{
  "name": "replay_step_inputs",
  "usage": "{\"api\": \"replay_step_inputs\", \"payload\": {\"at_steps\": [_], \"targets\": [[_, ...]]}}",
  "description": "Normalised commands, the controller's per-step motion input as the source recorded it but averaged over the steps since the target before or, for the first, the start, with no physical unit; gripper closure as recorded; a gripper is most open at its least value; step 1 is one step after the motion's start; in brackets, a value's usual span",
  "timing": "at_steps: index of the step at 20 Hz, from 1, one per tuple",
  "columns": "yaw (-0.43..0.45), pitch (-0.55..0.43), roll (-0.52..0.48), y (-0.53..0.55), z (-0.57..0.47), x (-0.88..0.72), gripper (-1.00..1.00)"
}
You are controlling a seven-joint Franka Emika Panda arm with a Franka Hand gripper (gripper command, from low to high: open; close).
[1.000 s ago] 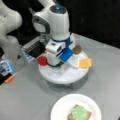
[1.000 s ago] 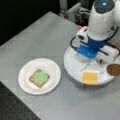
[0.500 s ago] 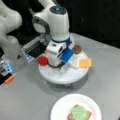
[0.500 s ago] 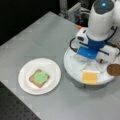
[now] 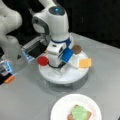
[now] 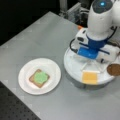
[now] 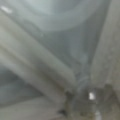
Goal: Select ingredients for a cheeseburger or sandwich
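Front views both showing a white paper plate (image 5: 62,106) (image 6: 26,75), low in frame, lower middle-right in one and lower left in the other, carrying a tan-brown bread square (image 5: 70,116) (image 6: 31,79) topped with a green lettuce blob (image 5: 80,113) (image 6: 40,77). Further up, a white round segmented tray (image 5: 57,77) (image 6: 72,67) on the grey table (image 5: 27,100) (image 6: 37,35), holding an orange cheese square (image 5: 85,63) (image 6: 90,77) at its right edge in a front view and at its bottom edge in a front view, a dark-brown round patty (image 5: 76,49) (image 6: 114,69) near the tray's rim, and a red tomato disc (image 5: 43,60) at the tray's left edge in a front view. Gripper (image 5: 61,68) (image 6: 86,65) lowered onto the middle of the tray, under the white and blue wrist of the arm. Finger spread: cannot tell, and no piece visibly held. Wrist view filled with blurred pale ridges of the tray, nothing else distinguishable. Orange object (image 5: 9,79) at the left edge of a front view, beside the arm's base.
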Motion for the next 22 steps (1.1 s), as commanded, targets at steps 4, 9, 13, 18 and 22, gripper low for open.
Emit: {"api": "replay_step_inputs", "payload": {"at_steps": [4,9,13,18,22], "targets": [[0.1,-0.081,0.225,-0.12,-0.04,-0.27,-1.0],[0.092,-0.108,0.155,-0.12,-0.08,-0.26,-1.0],[0.087,-0.163,0.078,-0.08,-0.17,-0.24,-1.0],[0.076,-0.221,0.022,-0.06,-0.26,-0.25,-1.0],[0.13,-0.204,0.003,-0.03,-0.32,-0.26,-1.0]]}}
